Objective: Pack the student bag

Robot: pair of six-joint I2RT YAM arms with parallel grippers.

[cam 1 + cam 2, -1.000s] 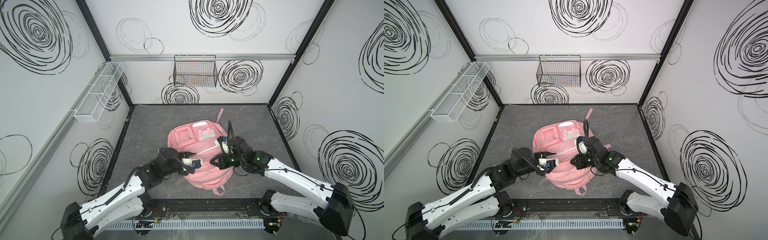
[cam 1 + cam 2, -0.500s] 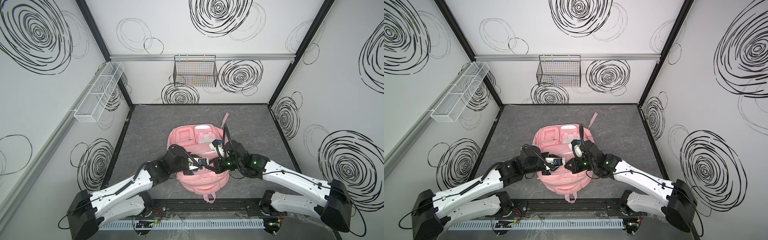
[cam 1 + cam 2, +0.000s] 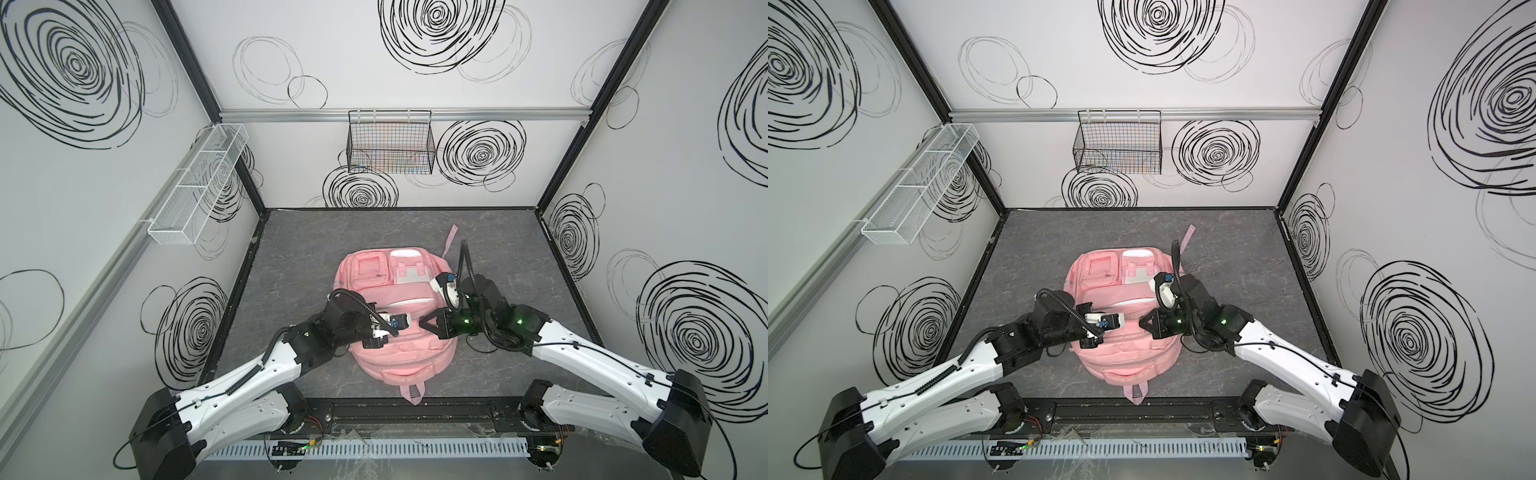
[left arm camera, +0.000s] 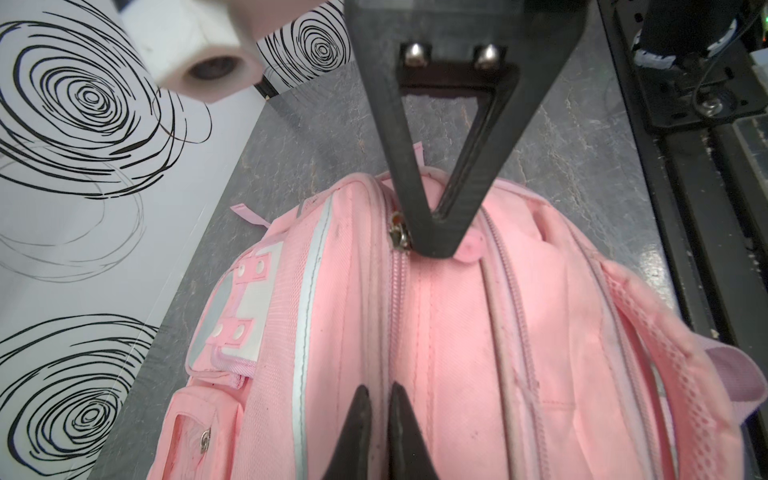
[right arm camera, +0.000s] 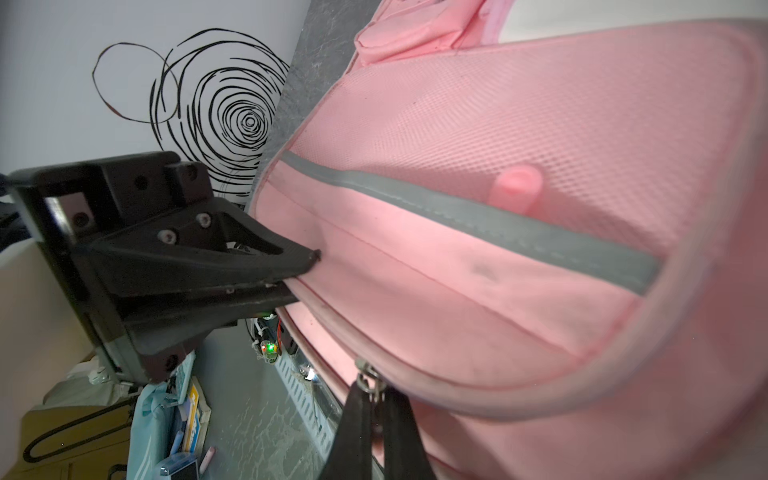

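Student bag (image 3: 399, 365): lay flat near the middle of the grey table (image 3: 316, 249), closer to the arms' side. Its front pockets faced up and its top handle loop (image 3: 411, 392) pointed at the robot's base. One pink strap (image 3: 449, 239) trailed off the far end.

Zip: the right gripper (image 5: 374, 395) was closed on the zipper pull (image 5: 367, 376), whose metal link ran in between the fingertips. From the left wrist view a pink tab (image 4: 469, 249) stuck out beside that same tip.

Left gripper (image 4: 379, 388): pinched down on a fold of bag fabric along the same zip line, jaws all but together with the seam between them. It sat facing the right gripper across the top of the bag.

Reading of the hold: one arm anchors the soft cloth so the track stays taut while the other draws the slider. Without the anchor the whole bag would likely drag. I could not tell whether the zip was being opened or closed.

Containers:
- Bag: the stretch of zip between the two grippers looked closed, and nothing inside any compartment showed. The window pocket (image 3: 368, 266) and the white flap pocket (image 3: 409, 270) lay flat, contents not readable.
- Black wire basket (image 3: 390, 143) hung on the back wall, well clear of the arms. The mesh was too fine to say what, if anything, it held.
- White mesh tray (image 3: 199, 183) sat on the left wall, split into sections, with no item visible in it.

No loose school things lay on the table around the bag.
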